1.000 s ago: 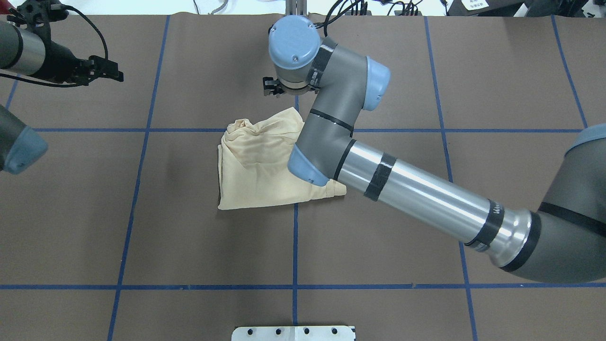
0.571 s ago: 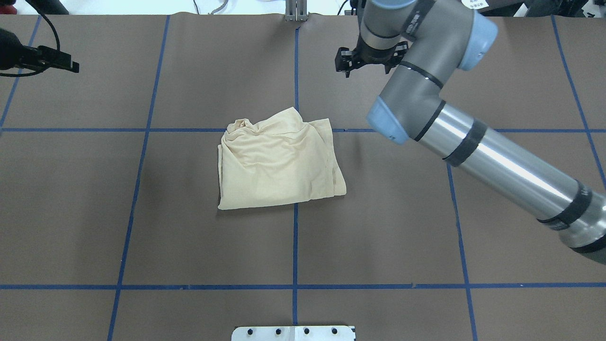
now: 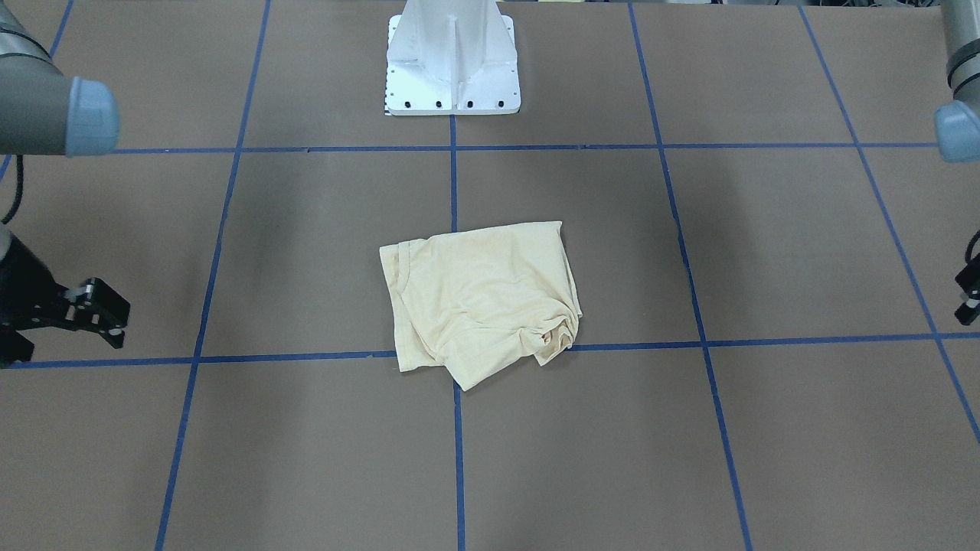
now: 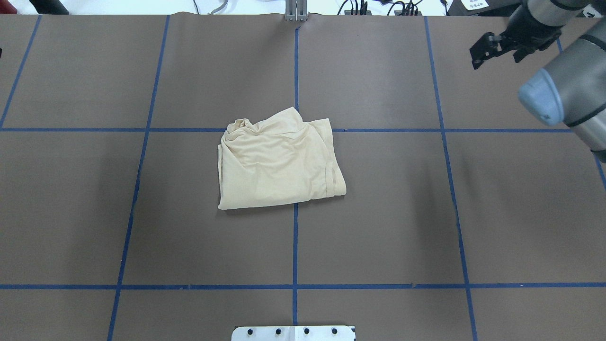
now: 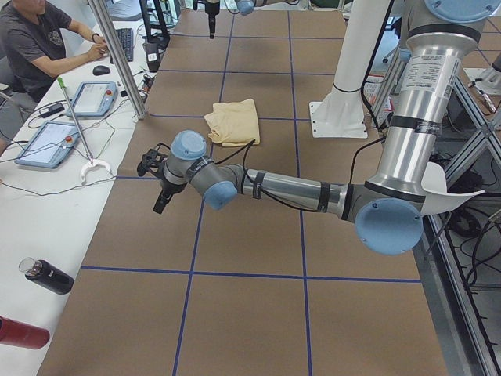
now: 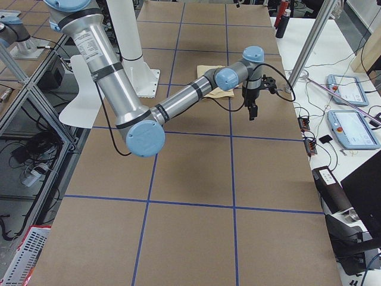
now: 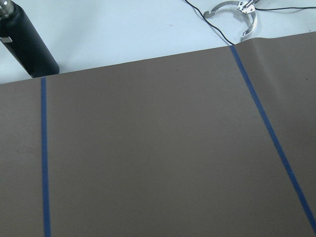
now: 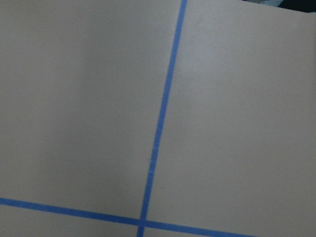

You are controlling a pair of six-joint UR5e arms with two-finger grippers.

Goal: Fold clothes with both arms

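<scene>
Swung well away within the last second: right arm (image 4: 577, 71), then leaning over the T-shirt, now out at the far right of the table; left gripper also drawn back, past the overhead view's left edge; no change in the T-shirt's lie. Nearest the robot, the white pedestal base (image 4: 293, 333). Just beyond, at the middle of the brown table (image 4: 199, 246) and across the central blue tape line (image 4: 295, 246), the cream-yellow T-shirt (image 4: 277, 166), folded to a near-square bundle, print out of sight. Long axis hard to call, at most slightly left-to-right and a little skewed to the grid; tidy folded edge toward the robot, bunched corner (image 4: 239, 127) far and to the left, hem edges to the right. Farther out, right gripper (image 4: 492, 53) with fingers spread, holding nothing, well apart from the bundle, beyond it and to its right. Left gripper (image 5: 162, 196) well apart on the other side; fingers spread too. Right gripper judged the nearer. Probably little left beyond tidying that crumpled corner, a reach toward the far left. Past the table's far edge, a white desk with a black bottle (image 7: 27, 42).
</scene>
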